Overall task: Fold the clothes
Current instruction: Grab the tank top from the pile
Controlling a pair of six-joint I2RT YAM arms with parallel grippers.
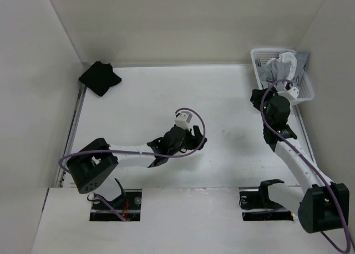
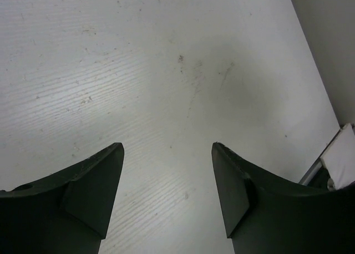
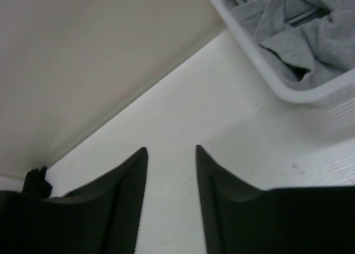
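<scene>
The clothes (image 1: 273,71) lie crumpled as heather-grey knit fabric inside a white basket (image 1: 255,72) at the back right; the right wrist view shows the clothes (image 3: 302,40) bunched against the basket wall (image 3: 260,60). My right gripper (image 1: 258,97) hovers just left of the basket, open, with only bare table between its fingers (image 3: 171,148). My left gripper (image 1: 198,138) is out over the middle of the table, wide open and holding nothing (image 2: 166,146).
A black cloth bundle (image 1: 100,78) sits in the back left corner, and its edge shows as a dark bundle (image 3: 36,181) in the right wrist view. White laundry (image 1: 288,60) tops the basket. Walls close the table at the back and both sides.
</scene>
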